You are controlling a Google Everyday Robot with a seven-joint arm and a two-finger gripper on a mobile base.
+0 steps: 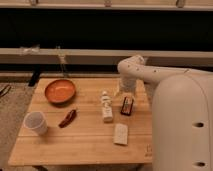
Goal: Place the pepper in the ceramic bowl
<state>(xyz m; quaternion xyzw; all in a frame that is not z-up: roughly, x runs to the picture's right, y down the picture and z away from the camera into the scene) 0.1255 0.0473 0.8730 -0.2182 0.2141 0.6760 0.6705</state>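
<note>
The pepper (pixel 68 118) is a slim dark red chili lying on the wooden table (pixel 85 142), left of centre. The ceramic bowl (pixel 60 91) is a shallow orange-red dish at the table's far left, just up and left of the pepper. The gripper (pixel 121 91) hangs below the white arm's wrist at the table's far right side, well right of the pepper and the bowl, near the dark block. Nothing shows in the gripper.
A white translucent cup (pixel 36 123) stands at the left edge, below the bowl. A small white bottle (pixel 106 106) lies at the centre. A dark rectangular red-marked block (pixel 127 105) lies right of it. A pale packet (pixel 120 134) lies near the front. The robot's white body (pixel 182 125) fills the right.
</note>
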